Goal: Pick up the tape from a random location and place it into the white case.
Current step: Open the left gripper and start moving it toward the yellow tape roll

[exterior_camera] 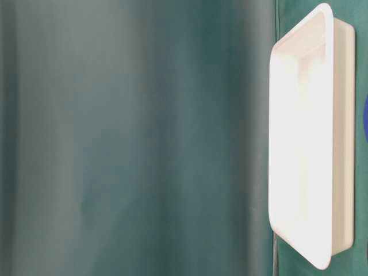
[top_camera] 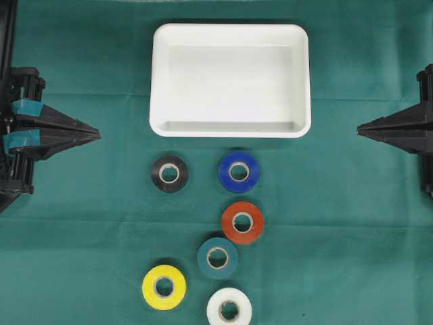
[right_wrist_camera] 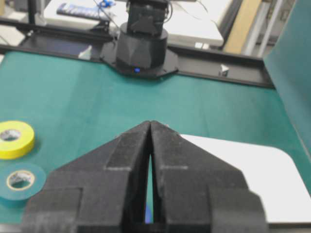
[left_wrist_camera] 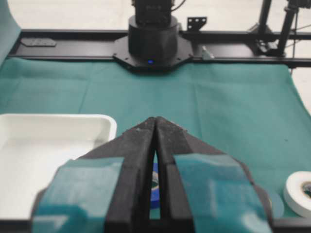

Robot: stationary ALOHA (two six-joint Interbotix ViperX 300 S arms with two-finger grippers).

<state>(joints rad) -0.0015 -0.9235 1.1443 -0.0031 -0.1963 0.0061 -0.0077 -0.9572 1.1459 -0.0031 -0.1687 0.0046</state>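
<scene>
The white case lies empty at the back middle of the green cloth, also seen in the table-level view. In front of it lie several tape rolls flat on the cloth: black, blue, orange-red, teal, yellow and white. My left gripper sits at the left edge, shut and empty, tips pointing right. At the right edge my right gripper is shut and empty, tips pointing left. Both are well away from the rolls.
The left wrist view shows the case's corner, the white roll and the opposite arm's base. The right wrist view shows the yellow roll, the teal roll and the case.
</scene>
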